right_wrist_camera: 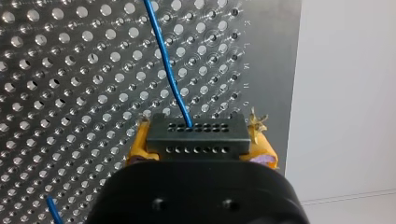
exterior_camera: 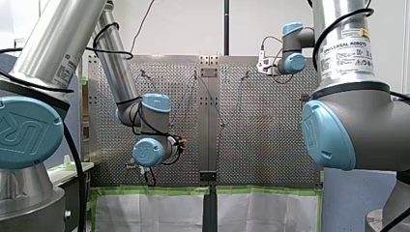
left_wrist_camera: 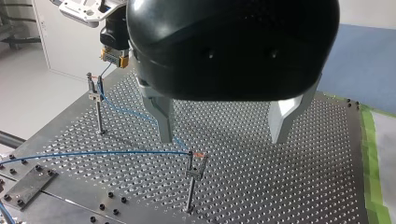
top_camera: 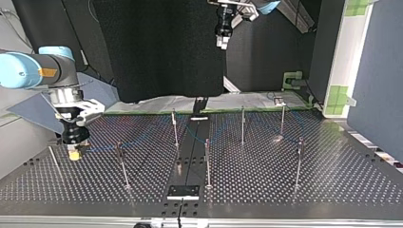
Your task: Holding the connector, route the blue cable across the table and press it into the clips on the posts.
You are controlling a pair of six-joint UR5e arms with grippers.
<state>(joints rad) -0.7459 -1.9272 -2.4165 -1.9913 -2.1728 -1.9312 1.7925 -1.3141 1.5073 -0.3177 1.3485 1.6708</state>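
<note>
My right claw point(top_camera: 74, 153) is clamped on the black connector point(right_wrist_camera: 196, 137) between yellow pads point(right_wrist_camera: 140, 147); the blue cable point(left_wrist_camera: 93, 153) leads from it past a post clip point(left_wrist_camera: 95, 91) just beside it to another clip point(left_wrist_camera: 196, 165) beneath my left claw point(left_wrist_camera: 223, 135), fingers apart and empty; seating the cable there looks next, calling for a straight, gentle press; my left arm's label point(exterior_camera: 345, 48) reads "UNIVERSAL ROBOTS".
</note>
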